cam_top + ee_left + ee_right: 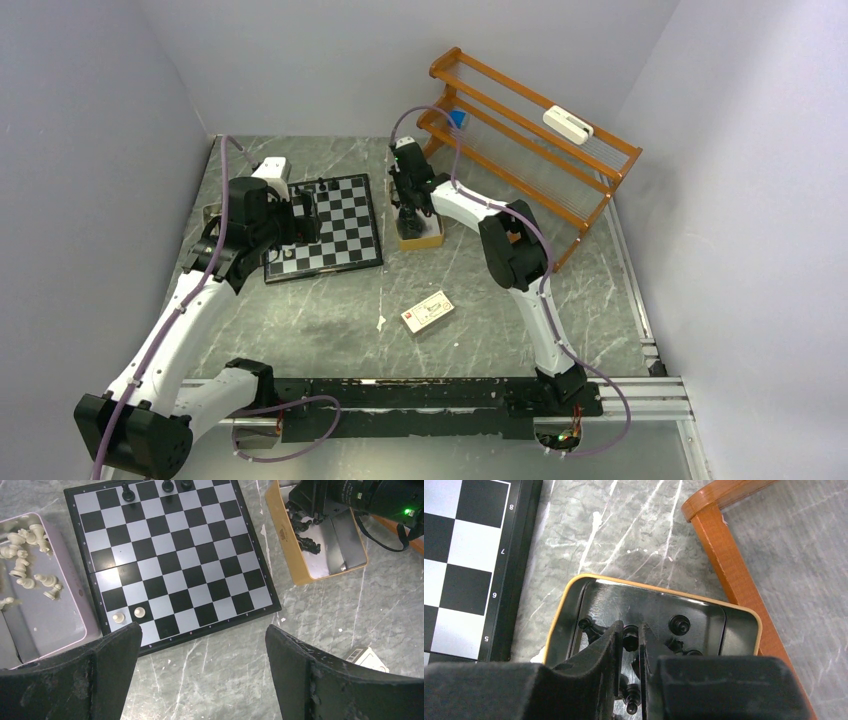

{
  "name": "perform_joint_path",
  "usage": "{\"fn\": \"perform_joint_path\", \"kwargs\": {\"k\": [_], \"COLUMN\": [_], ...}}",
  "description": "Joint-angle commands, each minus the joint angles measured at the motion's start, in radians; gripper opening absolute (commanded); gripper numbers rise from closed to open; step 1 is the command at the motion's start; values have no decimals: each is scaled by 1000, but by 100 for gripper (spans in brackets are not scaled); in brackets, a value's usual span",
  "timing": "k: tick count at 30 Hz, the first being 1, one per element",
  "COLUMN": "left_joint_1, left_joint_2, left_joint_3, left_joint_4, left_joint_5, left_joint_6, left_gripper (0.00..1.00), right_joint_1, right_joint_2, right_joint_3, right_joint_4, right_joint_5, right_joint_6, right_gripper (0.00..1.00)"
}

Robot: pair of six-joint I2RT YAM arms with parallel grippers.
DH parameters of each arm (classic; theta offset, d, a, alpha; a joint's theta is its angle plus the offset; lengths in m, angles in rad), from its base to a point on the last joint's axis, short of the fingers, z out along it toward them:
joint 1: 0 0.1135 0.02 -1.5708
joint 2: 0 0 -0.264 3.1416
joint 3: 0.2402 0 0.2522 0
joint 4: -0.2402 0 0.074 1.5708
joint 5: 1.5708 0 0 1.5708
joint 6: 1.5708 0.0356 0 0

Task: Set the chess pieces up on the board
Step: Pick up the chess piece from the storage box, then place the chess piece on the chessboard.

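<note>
The board (175, 555) lies under my left wrist view; it also shows in the top view (335, 225). Three black chess pieces (129, 492) stand on its far rows and two pale pawns (139, 612) near its close left corner. My left gripper (202, 650) is open and empty above the board's near edge. My right gripper (630, 635) is down inside a tan tin (654, 605), shut on a black chess piece (630, 641). Other black pieces (679, 625) lie loose in the tin. Several pale pieces (25, 555) lie in a pale tray (65, 615) left of the board.
A wooden rack (530, 150) stands at the back right, close to the tin, with a white object (568, 124) on top. A small card box (428, 312) lies mid-table. Grey walls close in left, back and right.
</note>
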Motion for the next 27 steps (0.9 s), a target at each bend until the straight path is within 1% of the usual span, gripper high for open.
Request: {"fn": "perform_joint_path", "kwargs": {"k": [1,12,19,22,27], "left_joint_1": [2,4,5,6,6], "left_joint_2": [-21,-42,-33,-37,-51], "left_joint_3": [1,0,0,0,-3], "left_joint_4": [0,0,-1,-2,0], "left_joint_5": [-18,-46,-52,-57,-76], "left_joint_6": [2,-4,-6,-8,-10], "left_gripper": [98,98,98,98,98], "right_joint_1": [3,36,71,86,106], "right_joint_2": [5,-109,-121,-104,-63], "right_joint_3": [24,33,112,142,154], "right_joint_4": [-6,-46,-59,-26,85], "right_joint_5": [22,39,38,29,5], "right_joint_6": [-14,-15,-21,-37,-76], "right_gripper": [18,15,15,14,14]}}
